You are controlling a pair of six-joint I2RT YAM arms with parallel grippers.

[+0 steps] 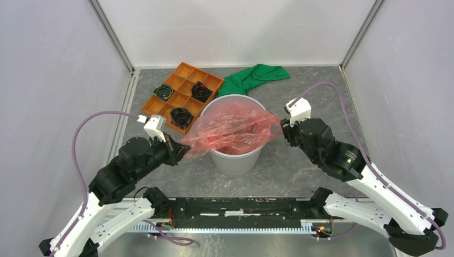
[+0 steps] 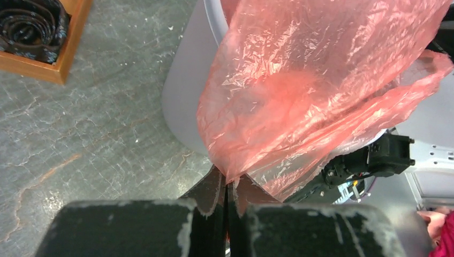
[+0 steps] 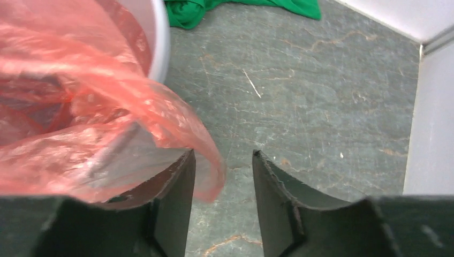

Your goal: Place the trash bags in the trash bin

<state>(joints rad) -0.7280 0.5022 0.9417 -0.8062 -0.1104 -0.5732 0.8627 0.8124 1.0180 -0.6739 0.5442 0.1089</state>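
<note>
The trash bag (image 1: 230, 128) is a thin, crinkly, see-through red-pink sheet, spread loose over the mouth of the trash bin (image 1: 235, 160). Part of it sags down inside the bin. Its long axis runs left to right across the bin, from one claw toward the other. Its left end tapers to a point that sticks out past the rim, down toward the left arm.

The left claw (image 2: 229, 179) is pinched narrow on that pointed corner, with the plastic fanning up from between its tips. The right claw (image 3: 223, 158) stands wide apart at the bin's right side. A curled edge of the bag hangs into the gap beside one finger, and nothing is clamped.

The bin is a round greyish-white bucket standing on the grey table (image 1: 300, 96). No writing or label can be read on the bag or the bin.

Behind the bin sit an orange tray (image 1: 182, 91) with compartments and a green cloth (image 1: 251, 77).
</note>
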